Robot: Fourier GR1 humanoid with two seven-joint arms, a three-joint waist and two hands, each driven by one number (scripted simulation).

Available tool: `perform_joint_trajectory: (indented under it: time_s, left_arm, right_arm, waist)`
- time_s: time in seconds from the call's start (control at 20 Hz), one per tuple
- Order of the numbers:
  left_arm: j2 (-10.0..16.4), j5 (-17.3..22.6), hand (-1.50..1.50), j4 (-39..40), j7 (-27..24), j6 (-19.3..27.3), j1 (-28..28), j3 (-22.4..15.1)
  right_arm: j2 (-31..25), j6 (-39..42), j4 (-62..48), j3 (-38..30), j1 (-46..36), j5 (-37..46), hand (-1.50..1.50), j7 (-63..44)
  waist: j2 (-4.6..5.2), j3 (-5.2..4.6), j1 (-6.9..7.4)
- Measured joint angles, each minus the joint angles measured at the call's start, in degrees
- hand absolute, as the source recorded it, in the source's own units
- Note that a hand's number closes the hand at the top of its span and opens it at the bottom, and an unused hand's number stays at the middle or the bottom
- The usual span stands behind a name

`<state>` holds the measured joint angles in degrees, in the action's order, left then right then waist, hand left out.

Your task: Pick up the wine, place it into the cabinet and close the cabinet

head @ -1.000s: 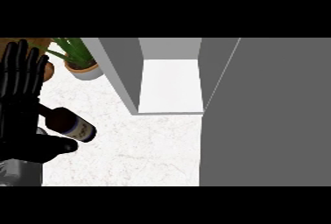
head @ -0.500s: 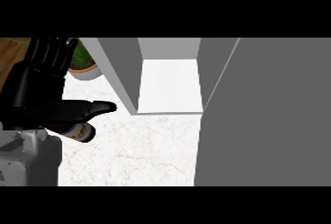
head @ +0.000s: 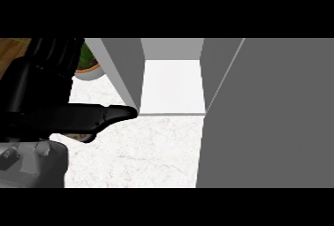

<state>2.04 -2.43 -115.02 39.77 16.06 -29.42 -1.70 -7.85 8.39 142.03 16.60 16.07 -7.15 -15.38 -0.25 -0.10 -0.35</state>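
Observation:
My left hand [head: 46, 101] fills the left of the head view, its fingers [head: 55, 53] stretched out straight and its thumb [head: 111, 114] pointing right. It hangs over the wine bottle [head: 79, 134], and only a small sliver of the bottle shows under the thumb. I cannot see any finger curled round the bottle. The cabinet stands open at the back, with a white shelf floor [head: 173, 86] between grey walls. Its grey door [head: 274, 114] is swung out and covers the right side. My right hand does not show.
A potted plant [head: 88, 66] stands at the back left, beside the cabinet's left wall [head: 124, 70]. The white marbled counter [head: 143, 154] lies in front of the cabinet. My grey left forearm [head: 29, 163] fills the lower left corner.
My left hand has moved right and nearer to the view, and now covers almost all of the bottle. The bottle's place on the counter looks unchanged.

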Motion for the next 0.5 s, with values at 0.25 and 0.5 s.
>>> perform_joint_trajectory:
  time_s: [0.25, 0.5]
  left_arm:
    - [-0.7, -3.3, -1.50, -2.8, 7.4, 2.5, -1.8, -2.3]
    - [-1.6, -7.2, -1.50, -4.5, 9.8, 5.1, -3.1, -4.5]
  right_arm:
    - [0.2, -1.4, 1.0, 1.5, -0.5, 0.7, -1.50, -2.3]
    - [0.2, -2.8, 1.7, 1.8, -2.3, 1.1, -1.50, -5.2]
  waist:
    - [0.01, -0.11, 0.00]
    - [-0.01, 0.00, -0.07]
